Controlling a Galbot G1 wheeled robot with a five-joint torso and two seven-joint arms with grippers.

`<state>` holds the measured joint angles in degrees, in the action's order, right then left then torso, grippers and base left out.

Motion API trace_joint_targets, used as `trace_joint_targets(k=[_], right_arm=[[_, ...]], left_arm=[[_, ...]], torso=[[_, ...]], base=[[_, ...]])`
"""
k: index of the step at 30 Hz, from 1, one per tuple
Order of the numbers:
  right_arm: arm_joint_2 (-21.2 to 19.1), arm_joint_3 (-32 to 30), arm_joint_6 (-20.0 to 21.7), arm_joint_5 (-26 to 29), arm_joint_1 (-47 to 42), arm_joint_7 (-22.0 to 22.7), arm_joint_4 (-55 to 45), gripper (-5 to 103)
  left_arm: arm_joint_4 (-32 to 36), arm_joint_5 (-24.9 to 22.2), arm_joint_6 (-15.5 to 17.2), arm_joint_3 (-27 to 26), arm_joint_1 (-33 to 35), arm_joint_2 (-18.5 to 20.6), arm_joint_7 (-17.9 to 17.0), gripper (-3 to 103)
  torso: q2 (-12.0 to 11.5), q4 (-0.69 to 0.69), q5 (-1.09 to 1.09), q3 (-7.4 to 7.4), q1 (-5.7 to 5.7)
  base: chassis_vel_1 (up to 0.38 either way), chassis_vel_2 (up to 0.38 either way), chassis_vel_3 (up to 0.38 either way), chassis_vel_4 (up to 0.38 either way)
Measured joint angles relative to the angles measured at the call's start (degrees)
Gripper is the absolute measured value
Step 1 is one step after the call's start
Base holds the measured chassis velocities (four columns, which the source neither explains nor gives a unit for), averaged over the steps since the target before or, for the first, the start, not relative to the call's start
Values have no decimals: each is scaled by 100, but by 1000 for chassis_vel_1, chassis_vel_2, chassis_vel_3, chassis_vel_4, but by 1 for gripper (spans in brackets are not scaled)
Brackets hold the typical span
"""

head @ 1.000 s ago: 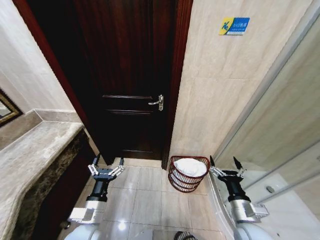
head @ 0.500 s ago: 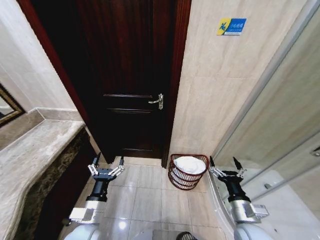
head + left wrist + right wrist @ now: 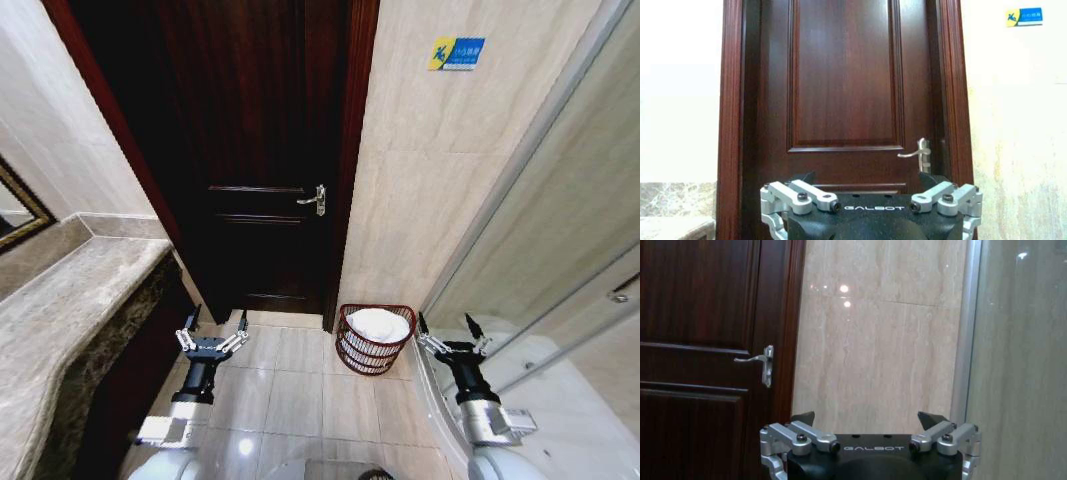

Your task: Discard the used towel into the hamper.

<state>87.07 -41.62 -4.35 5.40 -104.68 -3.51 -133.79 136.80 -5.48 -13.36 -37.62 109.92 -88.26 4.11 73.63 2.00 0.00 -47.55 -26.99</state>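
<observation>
Hamper, on the floor right of the door, holding a white towel; left tool and right tool flank it, fingers apart, empty; risk: a driving base could nudge the hamper over.

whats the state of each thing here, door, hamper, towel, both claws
door: shut, handle level
hamper: upright on the floor tiles by the wall, right of the door
towel: white, lying inside the hamper
left claw: open, empty, held over the floor before the door
right claw: open, empty, held just right of the hamper
</observation>
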Motion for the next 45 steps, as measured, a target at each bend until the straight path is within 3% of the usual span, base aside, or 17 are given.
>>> trace_joint_targets(k=[45], right_arm=[[30,-168,-125,49,-110,-66,54,100]], left_arm=[[-2,34,6,45,-13,-7,17,100]], torso=[[0,0,0,0,0]], base=[[47,-47,-45,45]])
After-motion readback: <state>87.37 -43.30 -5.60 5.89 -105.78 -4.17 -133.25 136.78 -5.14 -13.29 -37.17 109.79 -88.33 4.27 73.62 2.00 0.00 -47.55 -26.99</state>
